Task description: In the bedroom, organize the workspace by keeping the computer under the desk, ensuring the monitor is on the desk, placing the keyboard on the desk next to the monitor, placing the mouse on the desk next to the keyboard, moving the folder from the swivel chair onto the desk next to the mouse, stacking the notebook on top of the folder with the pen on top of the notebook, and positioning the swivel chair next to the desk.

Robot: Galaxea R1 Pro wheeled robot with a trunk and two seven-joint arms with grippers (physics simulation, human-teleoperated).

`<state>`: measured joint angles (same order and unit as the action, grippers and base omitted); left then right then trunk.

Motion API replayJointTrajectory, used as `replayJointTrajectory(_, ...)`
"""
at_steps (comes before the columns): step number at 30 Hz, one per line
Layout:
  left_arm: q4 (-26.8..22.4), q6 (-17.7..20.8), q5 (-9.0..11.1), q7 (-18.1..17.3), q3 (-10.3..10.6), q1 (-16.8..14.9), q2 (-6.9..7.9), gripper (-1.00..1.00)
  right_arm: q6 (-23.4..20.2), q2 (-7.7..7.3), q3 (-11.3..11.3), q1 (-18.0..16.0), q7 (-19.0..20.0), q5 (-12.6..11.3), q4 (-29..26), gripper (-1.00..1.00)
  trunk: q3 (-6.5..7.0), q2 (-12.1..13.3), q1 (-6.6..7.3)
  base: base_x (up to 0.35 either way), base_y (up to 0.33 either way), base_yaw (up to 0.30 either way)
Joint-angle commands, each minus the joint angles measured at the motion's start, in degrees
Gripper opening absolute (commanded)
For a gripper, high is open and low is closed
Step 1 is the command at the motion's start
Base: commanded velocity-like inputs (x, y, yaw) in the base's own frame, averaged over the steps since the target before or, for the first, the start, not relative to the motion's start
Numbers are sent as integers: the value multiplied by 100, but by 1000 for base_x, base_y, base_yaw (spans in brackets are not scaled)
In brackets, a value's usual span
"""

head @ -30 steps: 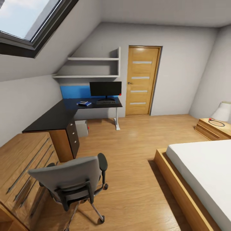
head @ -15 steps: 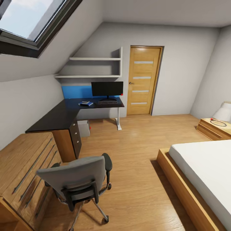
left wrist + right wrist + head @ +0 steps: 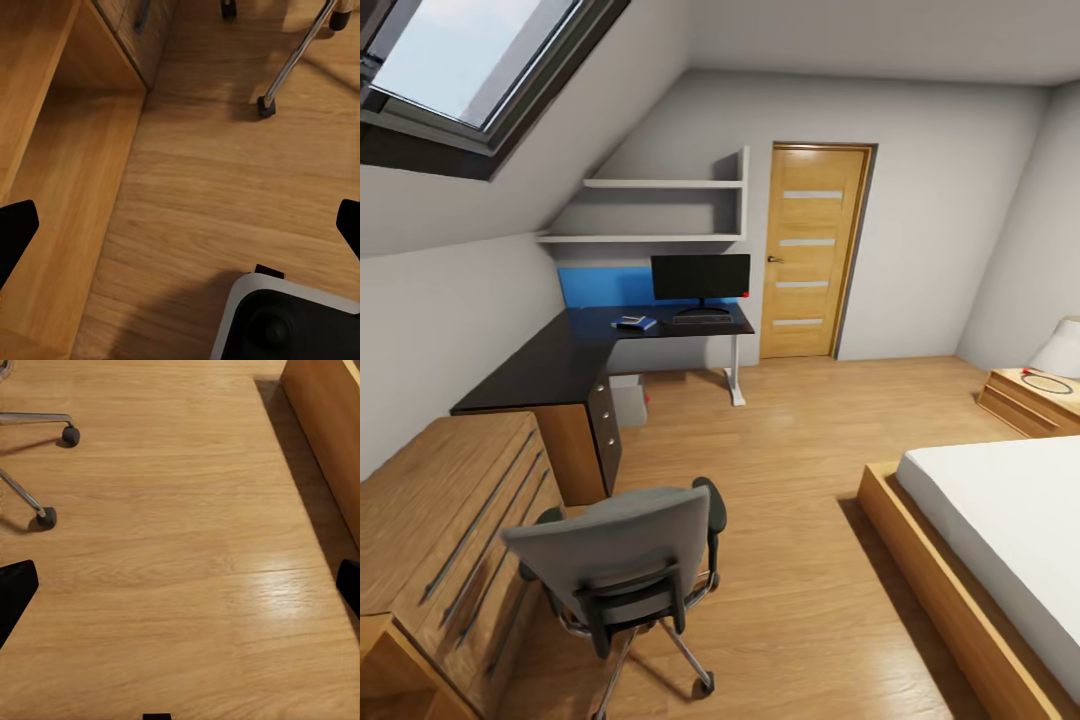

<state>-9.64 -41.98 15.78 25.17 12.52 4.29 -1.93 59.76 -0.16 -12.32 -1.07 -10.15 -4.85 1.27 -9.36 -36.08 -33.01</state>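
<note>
Swivel chair [image 3: 625,570] sits ahead-left of you, well apart from the desk [image 3: 575,355], nearer your left arm; left gripper [image 3: 180,225] and right gripper [image 3: 180,585] spread wide, empty.

Black fingertips [image 3: 15,229] and a white-rimmed, rounded black base [image 3: 281,319] show.

Your head view looks down across the bedroom toward the far desk [image 3: 550,365]. Both wrist views face the plank floor [image 3: 195,547] closely, each sharing the swivel chair [image 3: 622,570] castors with the head view.
</note>
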Motion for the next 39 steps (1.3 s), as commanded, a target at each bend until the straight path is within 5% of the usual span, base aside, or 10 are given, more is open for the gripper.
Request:
replayJointTrajectory(1, -12, -4, 39, 32, 49, 2, 2, 100, 24, 1, -51, -7, -8, -48, 13, 100, -8, -8, -2, -32, 211, 0)
replayJointTrajectory(22, -12, -12, 34, 32, 44, 2, 0, 100, 24, 1, -51, -7, -13, -50, 13, 100, -8, -8, -2, 6, 199, 0)
replayJointTrajectory(39, -15, -6, 37, 32, 49, 2, 4, 100, -31, 1, -39, -7, -16, -47, 2, 100, -8, -8, -2, 15, 33, 45)
